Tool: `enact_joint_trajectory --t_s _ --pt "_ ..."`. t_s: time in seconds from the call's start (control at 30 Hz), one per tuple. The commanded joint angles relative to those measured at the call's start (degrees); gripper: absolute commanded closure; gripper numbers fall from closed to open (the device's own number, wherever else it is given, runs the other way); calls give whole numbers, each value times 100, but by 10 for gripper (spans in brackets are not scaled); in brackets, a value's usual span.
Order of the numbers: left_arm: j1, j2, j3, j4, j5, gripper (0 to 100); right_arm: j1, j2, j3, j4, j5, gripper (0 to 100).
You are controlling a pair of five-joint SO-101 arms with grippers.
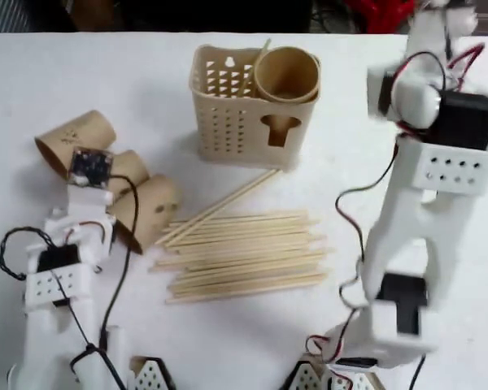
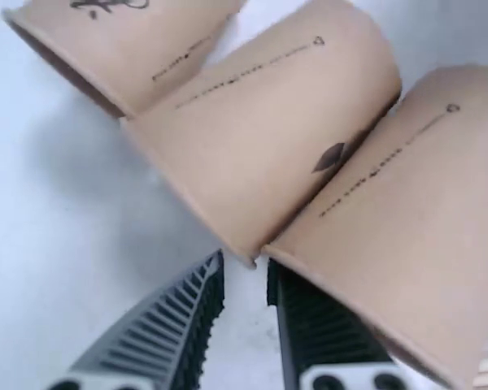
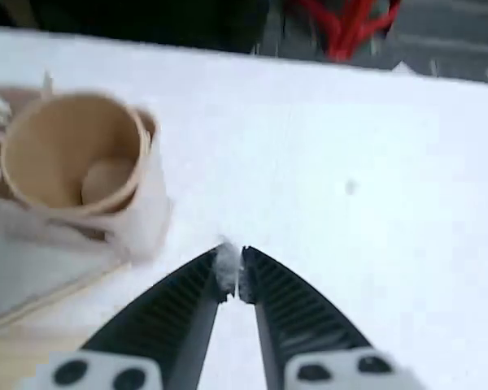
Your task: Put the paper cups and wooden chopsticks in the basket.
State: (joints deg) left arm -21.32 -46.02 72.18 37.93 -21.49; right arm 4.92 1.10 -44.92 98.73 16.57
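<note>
Three brown paper cups lie on their sides at the table's left: one, a middle one and a third. My left gripper hangs just over them, open a narrow gap, its tips at the rims where the middle cup meets the third cup. A fourth cup stands in the beige basket with one chopstick. A pile of wooden chopsticks lies in front of the basket. My right gripper is shut and empty, above bare table beside the basket's cup.
The left arm stands at the front left and the right arm rises along the right side. Two chopsticks lie slanted between the pile and the basket. The table's far edge is close behind.
</note>
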Motion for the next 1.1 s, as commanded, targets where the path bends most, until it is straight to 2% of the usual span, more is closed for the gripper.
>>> enact_joint_trajectory --t_s 0.0,0.1,0.3,0.43,0.57,0.67,0.83,1.07 --pt "-303 -127 -1064 642 -35 891 207 -1262 2084 -119 404 982" --pt "-418 -101 -1899 1310 -9 890 277 -2290 3736 -620 607 982" --pt "-418 -92 -3270 2462 -9 890 163 -4664 7648 -2422 1134 981" --pt "-646 -84 -3719 2804 35 862 180 -6185 9873 -3187 1732 981" --pt "-989 -13 -3938 2857 448 795 163 -7758 11604 -3459 2101 981" --pt "-1024 532 -4290 2998 501 792 180 -8919 12607 -3451 2145 981" --pt "-1174 2264 -5442 2998 1354 788 171 -10492 13873 -3160 2163 981" --pt "-1130 4576 -7543 3648 2198 748 198 -10290 13978 -3125 2312 982"
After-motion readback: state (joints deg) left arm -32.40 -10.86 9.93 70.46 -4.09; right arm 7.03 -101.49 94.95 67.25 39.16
